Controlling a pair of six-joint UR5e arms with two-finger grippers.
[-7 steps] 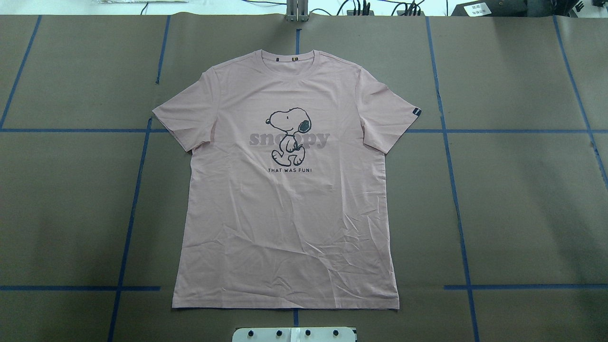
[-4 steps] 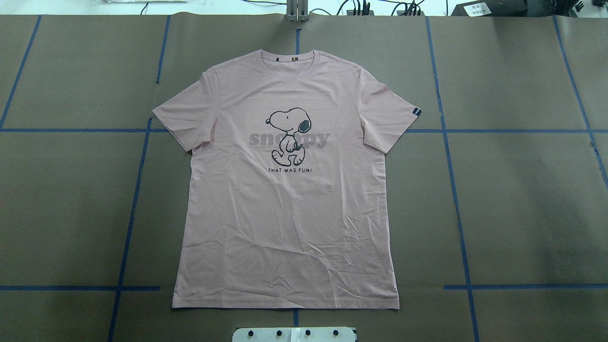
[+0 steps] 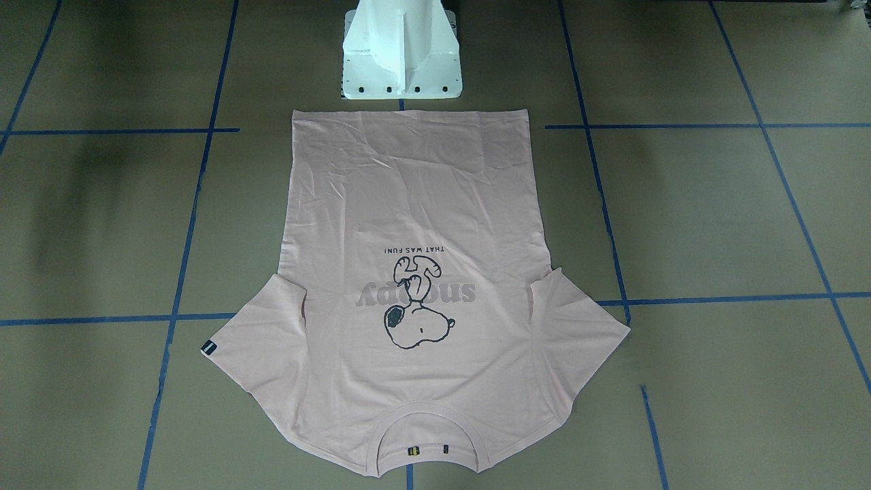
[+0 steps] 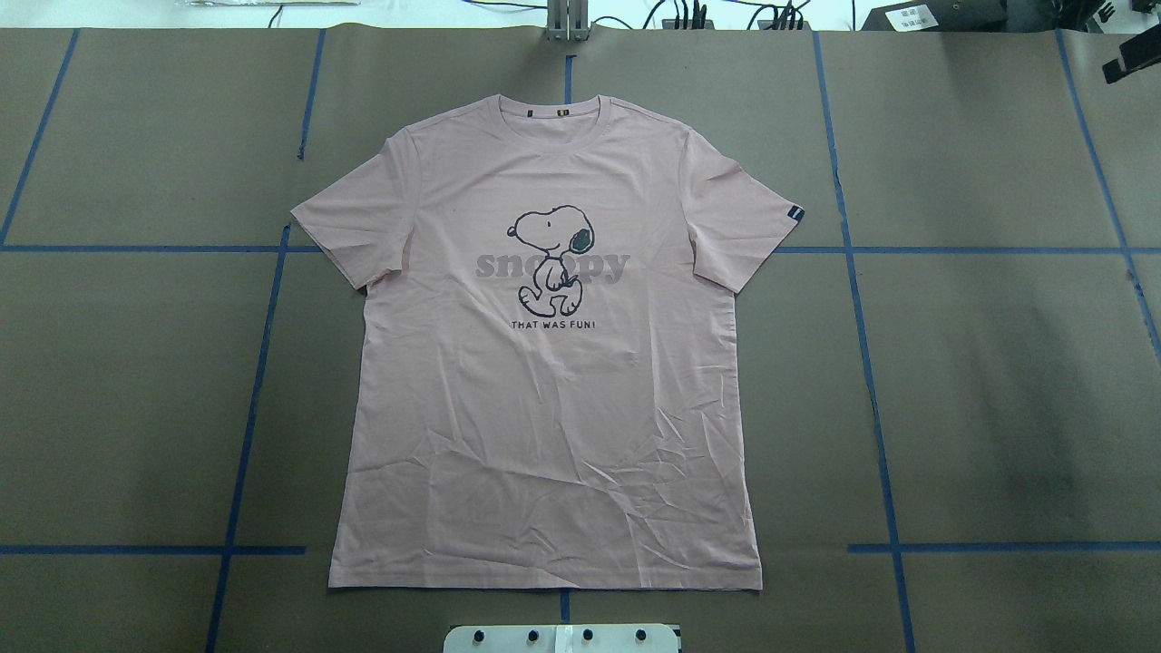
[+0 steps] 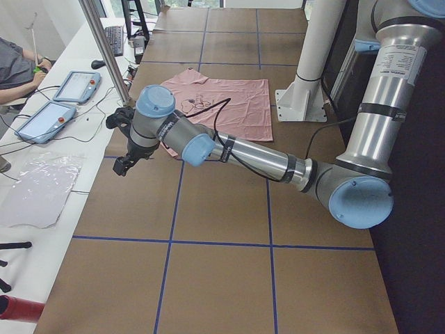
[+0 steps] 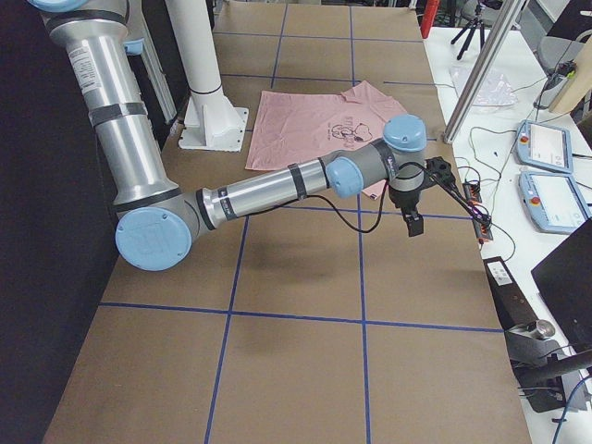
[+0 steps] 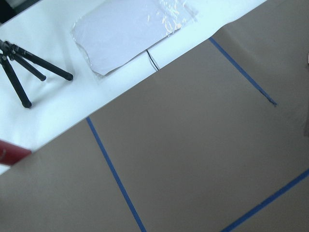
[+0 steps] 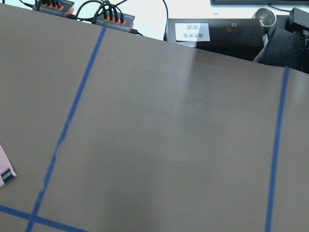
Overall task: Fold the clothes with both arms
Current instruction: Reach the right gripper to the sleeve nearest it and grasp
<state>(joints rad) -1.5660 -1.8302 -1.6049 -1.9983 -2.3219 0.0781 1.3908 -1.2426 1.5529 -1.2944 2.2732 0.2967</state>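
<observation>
Black two-finger right tool (image 4: 1123, 63) has edged in, well apart from the flat pale-pink cotton T-shirt (image 4: 544, 390); I cannot tell its spread, nor that of the left tool (image 5: 124, 165).

In the overhead view, open brown paper (image 4: 998, 390) flanks the flat T-shirt (image 4: 544, 435) at 3 and 9 o'clock. The white pedestal base (image 4: 562, 638) sits just beside the hem at 6 o'clock; a metal post (image 4: 567, 23) stands beyond the collar at 12 o'clock.
</observation>
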